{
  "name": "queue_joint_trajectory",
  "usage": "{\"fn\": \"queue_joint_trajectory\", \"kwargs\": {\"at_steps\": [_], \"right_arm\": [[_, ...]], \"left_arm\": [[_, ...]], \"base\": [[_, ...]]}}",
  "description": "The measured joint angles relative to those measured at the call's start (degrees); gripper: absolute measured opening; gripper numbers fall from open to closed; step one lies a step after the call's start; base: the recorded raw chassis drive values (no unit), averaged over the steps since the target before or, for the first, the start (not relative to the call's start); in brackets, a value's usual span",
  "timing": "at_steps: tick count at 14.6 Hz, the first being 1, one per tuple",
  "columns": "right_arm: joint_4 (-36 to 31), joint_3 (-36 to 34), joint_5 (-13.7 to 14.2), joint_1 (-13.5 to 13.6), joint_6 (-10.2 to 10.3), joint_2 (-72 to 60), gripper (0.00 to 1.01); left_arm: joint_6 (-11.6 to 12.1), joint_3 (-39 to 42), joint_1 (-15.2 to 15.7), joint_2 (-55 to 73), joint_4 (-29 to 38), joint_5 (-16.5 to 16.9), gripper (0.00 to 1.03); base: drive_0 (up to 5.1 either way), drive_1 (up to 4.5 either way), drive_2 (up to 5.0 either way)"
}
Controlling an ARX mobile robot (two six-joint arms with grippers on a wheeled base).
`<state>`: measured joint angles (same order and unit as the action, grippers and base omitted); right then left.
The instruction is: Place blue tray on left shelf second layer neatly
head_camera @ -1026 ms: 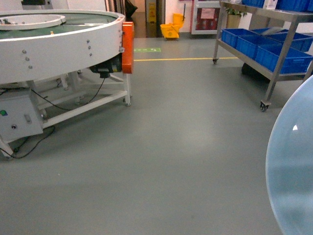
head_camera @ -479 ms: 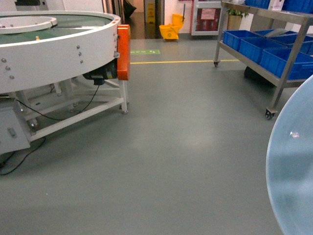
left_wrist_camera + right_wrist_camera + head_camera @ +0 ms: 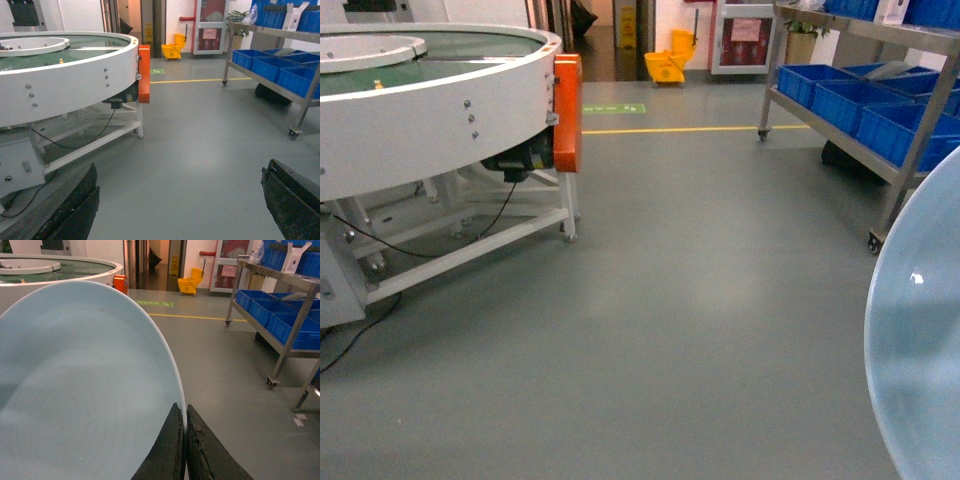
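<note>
At your right, the tray (image 3: 85, 390) is pinched by its rim in the right gripper (image 3: 185, 440): the two dark fingers are pressed together on the edge, w/ the pale blue disc filling most of the right wrist view. From the head cam you see only an arc of the tray (image 3: 920, 340) at the right edge, held up off the floor (image 3: 700, 300).

Your left gripper (image 3: 180, 200) is spread wide, nothing between its fingers (image 3: 75, 205); one sits bottom-left, the other bottom-right of the left wrist view.

Ahead on the left stands the round white conveyor (image 3: 430, 110) w/ an orange panel (image 3: 567, 110) on its side and a black cable hanging under it. A metal shelf cart (image 3: 890, 150) on castors is at the right, dark blue crates (image 3: 850, 100) on its lower level. Farther back: a yellow line (image 3: 680, 129) on the floor, a yellow mop bucket (image 3: 667, 65) by a doorway.
</note>
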<state>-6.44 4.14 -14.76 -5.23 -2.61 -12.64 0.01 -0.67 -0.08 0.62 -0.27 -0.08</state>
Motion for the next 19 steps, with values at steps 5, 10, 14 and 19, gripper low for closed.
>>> {"fn": "queue_joint_trajectory", "kwargs": {"at_steps": [5,10,14,19], "right_arm": [[0.3,0.0,0.0,0.0,0.0,0.0,0.02],[0.3,0.0,0.0,0.0,0.0,0.0,0.02],[0.1,0.0,0.0,0.0,0.0,0.0,0.02],[0.3,0.0,0.0,0.0,0.0,0.0,0.02]], "left_arm": [[0.0,0.0,0.0,0.0,0.1,0.0,0.98],[0.0,0.0,0.0,0.0,0.1,0.0,0.98],[0.0,0.0,0.0,0.0,0.0,0.0,0.98],[0.0,0.0,0.0,0.0,0.0,0.0,0.98]], "base": [[0.0,4.17,-4.1],[0.0,4.13,-4.2],[0.0,4.13,-4.2],[0.0,4.17,-4.1]]}}
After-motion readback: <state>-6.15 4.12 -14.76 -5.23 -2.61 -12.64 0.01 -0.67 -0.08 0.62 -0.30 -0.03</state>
